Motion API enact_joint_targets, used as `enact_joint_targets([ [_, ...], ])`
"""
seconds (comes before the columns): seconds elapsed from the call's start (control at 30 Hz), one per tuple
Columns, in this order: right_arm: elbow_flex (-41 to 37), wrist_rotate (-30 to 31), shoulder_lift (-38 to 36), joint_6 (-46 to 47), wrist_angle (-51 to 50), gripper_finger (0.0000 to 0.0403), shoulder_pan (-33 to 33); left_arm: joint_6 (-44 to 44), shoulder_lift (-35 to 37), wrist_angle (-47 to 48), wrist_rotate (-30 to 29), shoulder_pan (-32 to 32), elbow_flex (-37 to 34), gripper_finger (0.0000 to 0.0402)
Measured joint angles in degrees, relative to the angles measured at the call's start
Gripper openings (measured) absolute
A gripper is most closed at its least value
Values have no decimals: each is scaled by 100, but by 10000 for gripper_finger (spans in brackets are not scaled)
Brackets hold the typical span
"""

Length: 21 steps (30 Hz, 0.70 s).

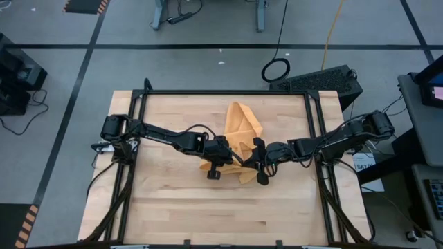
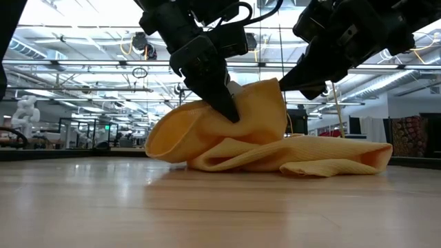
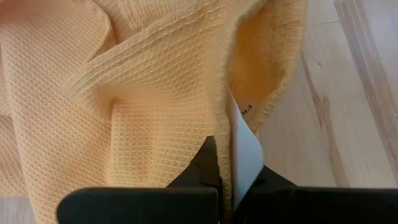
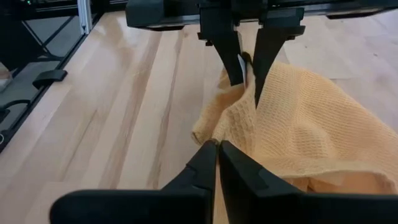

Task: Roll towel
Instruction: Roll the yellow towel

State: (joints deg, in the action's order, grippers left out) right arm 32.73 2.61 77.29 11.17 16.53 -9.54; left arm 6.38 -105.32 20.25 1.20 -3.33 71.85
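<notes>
Table [image 1: 166,200]: pale wood planks, black frame rails along its edges, bare apart from the cloth. Floor around it is grey with dark tape lines; a black case [image 1: 322,79] and a coiled cable [image 1: 276,70] lie beyond the far edge. The low view looks into a large hall with ceiling trusses, strip lights and racks behind.

Towel [image 1: 242,124]: orange-yellow waffle weave, crumpled near the table's middle, one part stretching toward the far edge, the rest bunched under the two grippers. In the low view it sits as a lifted hump with a flat fold trailing along the wood.

Left gripper [image 3: 219,163]: over the near bunch, fingers closed on a towel edge together with its white tag [image 3: 242,149]; the cloth is pulled up at that pinch.

Right gripper [image 4: 217,152]: just beside the left one, facing it, raised over the wood at the lifted towel's top edge. Fingers are pressed together; a strip of cloth visible between them in its wrist view.

Both arms cross over the towel's near part, hiding it from above.
</notes>
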Motion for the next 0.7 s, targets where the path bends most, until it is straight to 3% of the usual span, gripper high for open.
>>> enact_joint_targets([
  [0.13, 0, -272, -1, 12, -2, 24, 7, 1, 0, -2, 1, 0, 0, 2],
  [0.57, 0, -297, -4, -336, 0, 128, 7, 1, 0, -2, 1, 0, 0, 2],
  [0.7, 0, -289, -4, -426, 86, 140, 7, 1, 0, -2, 0, 0, 0, 2],
])
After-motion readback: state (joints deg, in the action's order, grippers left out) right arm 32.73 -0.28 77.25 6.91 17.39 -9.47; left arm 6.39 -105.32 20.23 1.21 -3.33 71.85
